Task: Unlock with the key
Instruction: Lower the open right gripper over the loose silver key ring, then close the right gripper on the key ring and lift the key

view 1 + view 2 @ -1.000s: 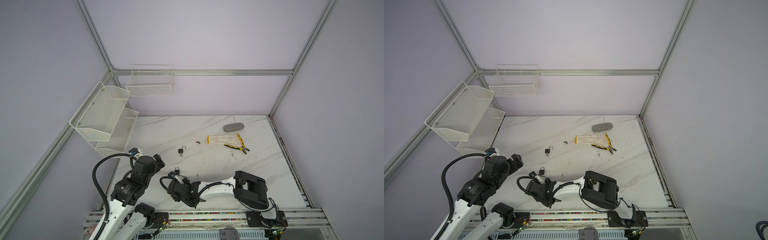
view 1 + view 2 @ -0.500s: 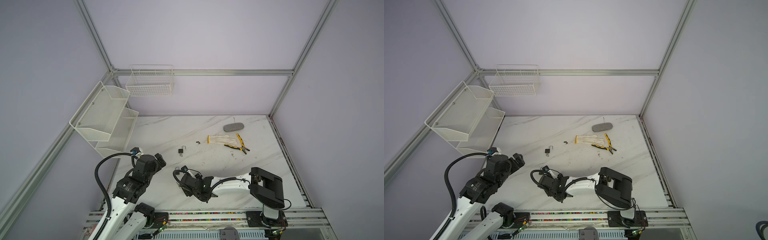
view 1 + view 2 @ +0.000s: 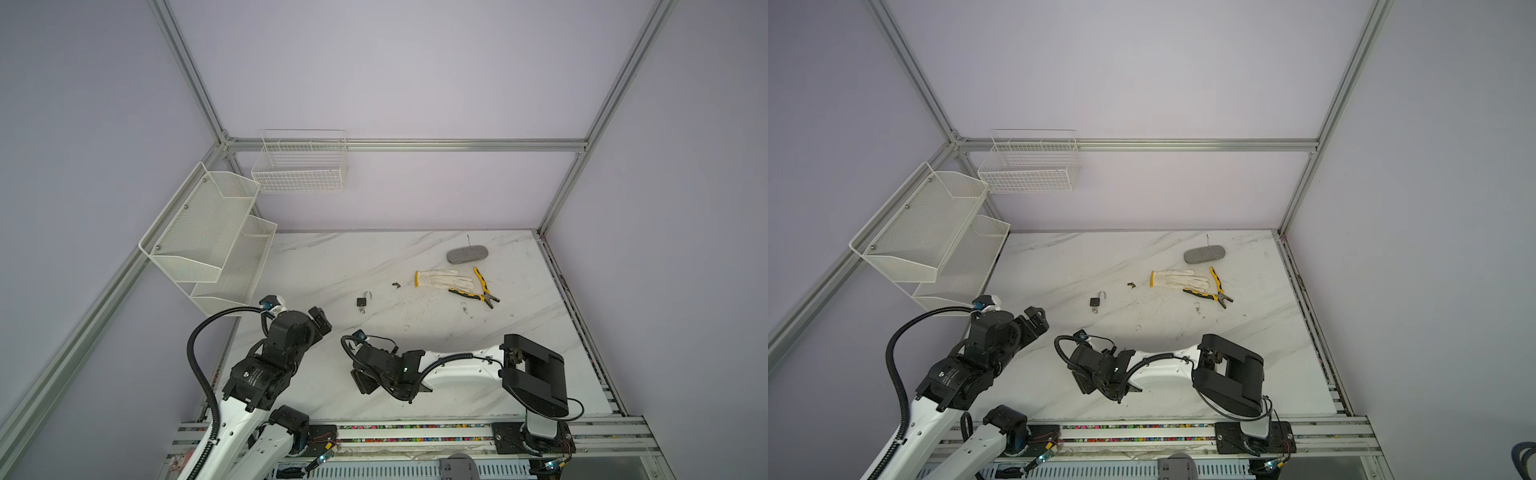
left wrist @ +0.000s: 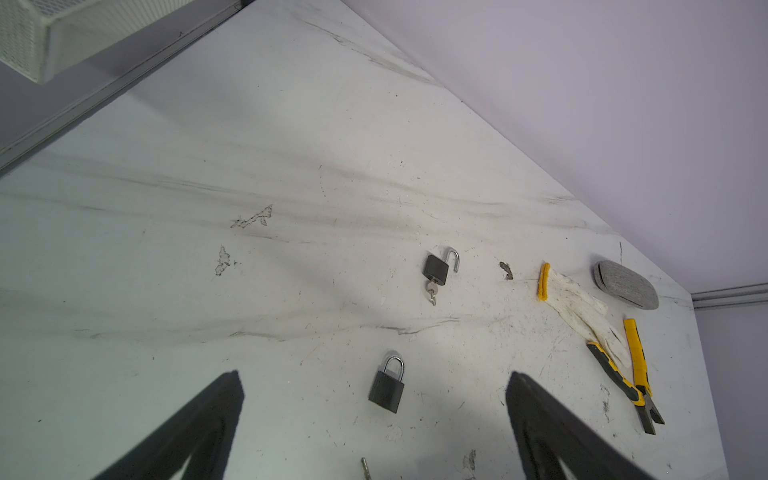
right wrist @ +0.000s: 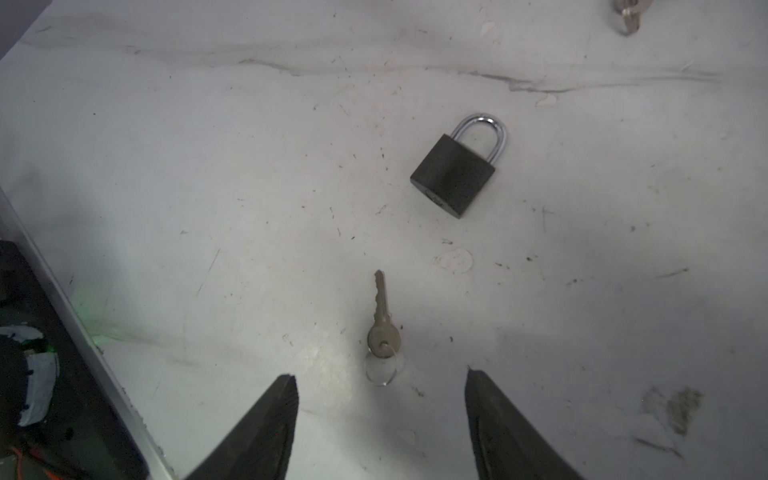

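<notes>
Scuffed marble table (image 3: 332,266) — cluttered.
On it lay a closed padlock (image 5: 453,174), a loose key (image 5: 383,320), an open padlock (image 3: 363,300), a glove (image 3: 446,279), pliers (image 3: 483,296) and a grey pouch (image 3: 467,254).

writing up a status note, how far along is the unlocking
Looks done: the farther padlock lies with its shackle swung open, its own key in it. In hand: nothing held; the right gripper is open right by the loose key, and the left gripper is open too. Left: grasp that key, fit it into the near padlock, whose shackle is shut, and turn it.

Lavender walls (image 3: 415,83), white mesh shelves (image 3: 199,232), marble tabletop (image 3: 332,266), aluminium framing (image 3: 415,144).
</notes>
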Tool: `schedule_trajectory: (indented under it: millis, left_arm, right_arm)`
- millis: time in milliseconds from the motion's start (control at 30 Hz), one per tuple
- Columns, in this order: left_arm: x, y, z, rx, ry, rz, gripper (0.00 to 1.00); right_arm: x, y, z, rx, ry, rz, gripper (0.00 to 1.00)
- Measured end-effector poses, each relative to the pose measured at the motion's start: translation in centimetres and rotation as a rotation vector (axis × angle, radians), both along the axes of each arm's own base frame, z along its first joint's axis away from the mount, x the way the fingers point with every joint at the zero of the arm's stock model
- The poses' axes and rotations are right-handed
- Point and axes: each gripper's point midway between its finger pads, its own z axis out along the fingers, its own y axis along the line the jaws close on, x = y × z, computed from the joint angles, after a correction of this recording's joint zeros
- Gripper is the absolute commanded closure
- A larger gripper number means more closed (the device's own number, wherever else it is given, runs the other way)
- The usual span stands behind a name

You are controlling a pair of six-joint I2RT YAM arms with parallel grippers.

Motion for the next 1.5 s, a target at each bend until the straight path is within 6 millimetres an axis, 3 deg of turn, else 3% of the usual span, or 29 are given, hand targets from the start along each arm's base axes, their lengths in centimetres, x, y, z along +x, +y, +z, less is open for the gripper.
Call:
schedule_trajectory:
  millis: [233,467,1500]
  left_arm:
    - [-0.2,0.2,0.1,0.003,-0.007,0.005,0.0]
    - [0.1,0.1,-0.4,0.019,0.02,0.0,0.0]
    - [0.6,-0.1,-1.3,0.034,0.058,-0.001,0.0]
  right_arm:
    - [-0.4,0.3,-2.1,-0.032,0.047,0.001,0.54]
    - [-0.2,1.0,-2.1,-0.028,0.054,-0.009,0.64]
    - [0.1,0.5,-2.9,-0.09,0.048,-0.056,0.8]
